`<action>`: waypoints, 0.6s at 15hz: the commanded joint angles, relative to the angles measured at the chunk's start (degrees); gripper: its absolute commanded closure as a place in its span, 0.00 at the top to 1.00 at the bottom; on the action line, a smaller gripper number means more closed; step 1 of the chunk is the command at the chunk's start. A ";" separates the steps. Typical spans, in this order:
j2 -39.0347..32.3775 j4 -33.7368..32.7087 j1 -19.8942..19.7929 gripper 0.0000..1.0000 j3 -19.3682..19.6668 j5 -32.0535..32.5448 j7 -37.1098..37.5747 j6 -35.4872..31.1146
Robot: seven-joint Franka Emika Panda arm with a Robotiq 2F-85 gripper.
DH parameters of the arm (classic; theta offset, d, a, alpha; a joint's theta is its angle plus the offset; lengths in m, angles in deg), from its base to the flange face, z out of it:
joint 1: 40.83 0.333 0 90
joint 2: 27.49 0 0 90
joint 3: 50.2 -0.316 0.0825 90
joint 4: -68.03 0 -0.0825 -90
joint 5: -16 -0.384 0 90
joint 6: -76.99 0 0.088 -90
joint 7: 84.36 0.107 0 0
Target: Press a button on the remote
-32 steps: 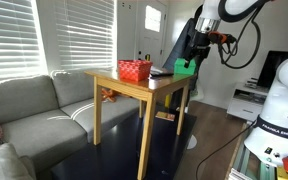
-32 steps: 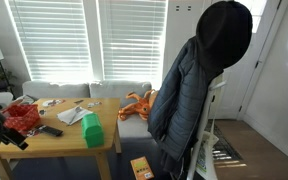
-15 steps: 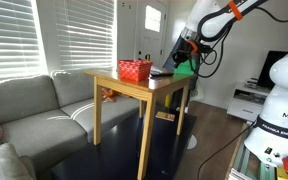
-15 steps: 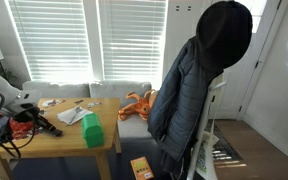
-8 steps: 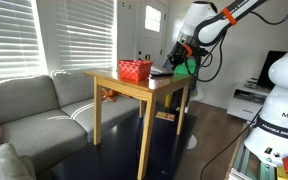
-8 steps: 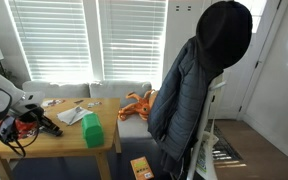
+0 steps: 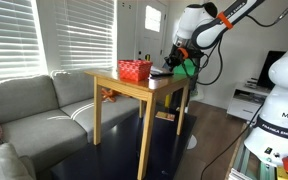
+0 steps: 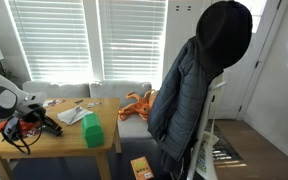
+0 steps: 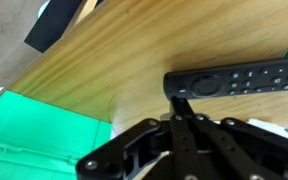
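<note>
gripper (image 9: 181,112) fingers look pinched together with nothing between them, tips right at one end of the remote (image 9: 239,80). the remote lies flat on the wooden table (image 9: 114,70), its far end cut off by the frame. button markings are too blurry to read. green block (image 9: 29,135) is half out of shot. tiny lettering on the white robot base (image 7: 279,115) isn't legible either.
</note>
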 commanded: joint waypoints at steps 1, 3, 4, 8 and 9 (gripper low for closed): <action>-2.52 -2.07 1.58 0.00 1.19 3.65 3.43 0.59; -3.20 -2.50 2.09 0.00 1.63 4.49 3.97 0.73; -3.49 -2.64 2.43 0.00 1.92 4.76 4.12 0.78; -4.19 -3.06 3.80 0.00 3.05 5.00 4.01 1.26; -4.12 -3.15 4.09 0.00 3.35 5.04 3.98 1.38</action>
